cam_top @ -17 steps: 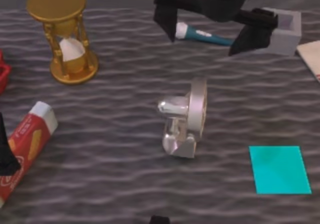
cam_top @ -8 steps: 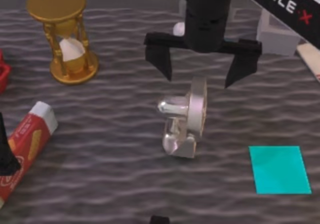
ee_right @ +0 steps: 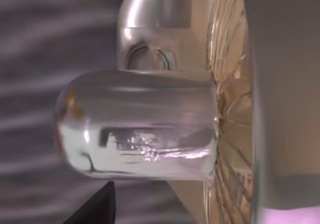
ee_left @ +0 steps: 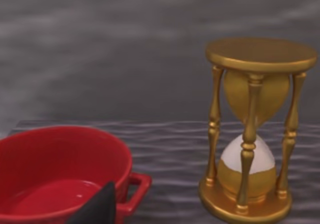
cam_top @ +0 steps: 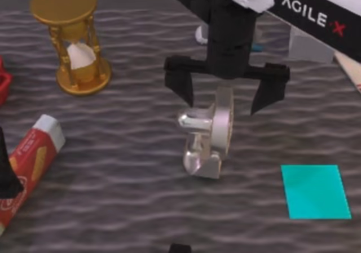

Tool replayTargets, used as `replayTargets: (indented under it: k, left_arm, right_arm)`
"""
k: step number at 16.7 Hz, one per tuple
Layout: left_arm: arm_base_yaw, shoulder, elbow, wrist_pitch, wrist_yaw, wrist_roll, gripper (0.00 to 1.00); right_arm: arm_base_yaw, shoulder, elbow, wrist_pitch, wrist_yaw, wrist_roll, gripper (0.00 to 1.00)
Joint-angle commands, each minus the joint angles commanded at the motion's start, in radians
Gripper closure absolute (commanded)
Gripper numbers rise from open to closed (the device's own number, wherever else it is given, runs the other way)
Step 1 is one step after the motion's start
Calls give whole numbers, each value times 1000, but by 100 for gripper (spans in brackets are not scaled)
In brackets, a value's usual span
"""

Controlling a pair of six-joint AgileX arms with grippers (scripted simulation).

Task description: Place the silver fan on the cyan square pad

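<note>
Two spread jaws of the right gripper straddle the upright silver fan, mid-worktop; cyan square pad lies near the right edge.

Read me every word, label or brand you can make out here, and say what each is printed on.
"AGILE X": white letters with a red X, on the right arm's white casing, above its open claw.
Red and white box at the table's left: it carries printing, too blurred to read.
Nothing else carries text.

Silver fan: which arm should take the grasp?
Right. The right gripper hangs open directly over the silver fan, fingers straddling its cage. The left gripper sits at the table's left edge, far from it.
</note>
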Motion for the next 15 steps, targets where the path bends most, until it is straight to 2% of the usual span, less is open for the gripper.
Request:
replayTargets:
  k: [3, 7, 15]
  left_arm:
    - [0, 0, 0, 0, 0, 0, 0]
    - [0, 0, 0, 0, 0, 0, 0]
    - [0, 0, 0, 0, 0, 0, 0]
  right_arm:
    - [2, -14, -74, 68, 0, 2, 0]
    - [2, -15, -78, 72, 0, 2, 0]
    - [2, -15, -78, 72, 0, 2, 60]
